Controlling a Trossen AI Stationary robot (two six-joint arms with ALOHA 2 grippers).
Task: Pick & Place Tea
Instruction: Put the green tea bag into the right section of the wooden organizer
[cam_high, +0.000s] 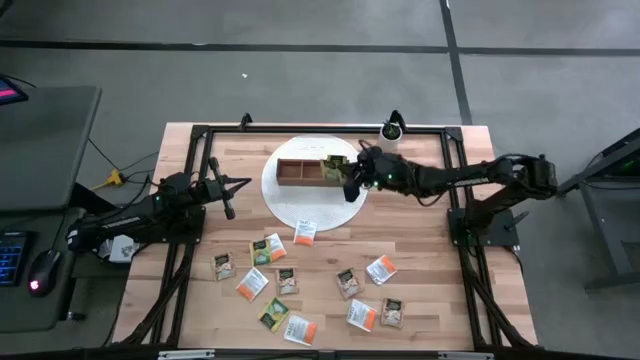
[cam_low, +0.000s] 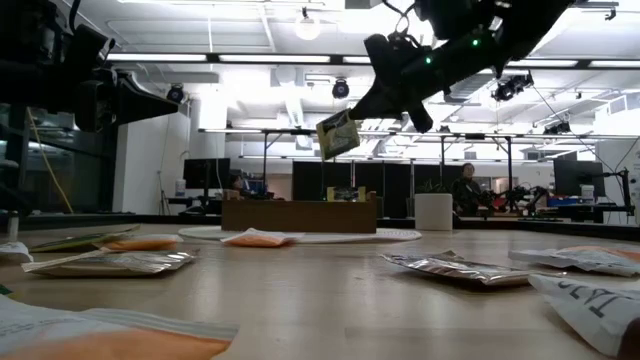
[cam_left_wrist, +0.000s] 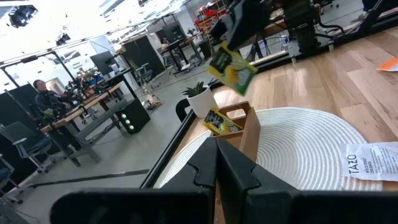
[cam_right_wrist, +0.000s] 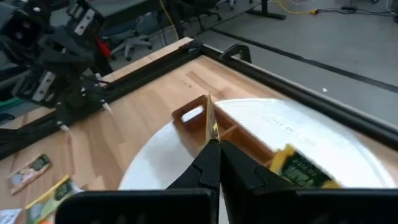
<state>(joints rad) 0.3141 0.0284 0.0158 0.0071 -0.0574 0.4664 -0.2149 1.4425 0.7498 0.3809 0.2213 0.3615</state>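
Green-yellow paper tea sachet (cam_low: 338, 134) is pinched in the closed right gripper (cam_high: 351, 186), above the brown wooden three-compartment box (cam_high: 300, 172) at frame centre. Sachet should be centred over the right compartment before release. Left gripper (cam_high: 228, 208) is parked closed, centre-left.

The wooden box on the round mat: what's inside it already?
One green-yellow tea bag stands in the wooden box's end compartment, below the right arm's fingers, which hold another tea bag above it. The other compartments are empty.

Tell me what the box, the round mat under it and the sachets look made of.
Wooden box: brown, grained wood, matte. Round mat: white, probably woven cord or fibre, with concentric ridges. Sachet held by the right end effector: printed paper, apparently; some table sachets look shiny, maybe foil-lined.
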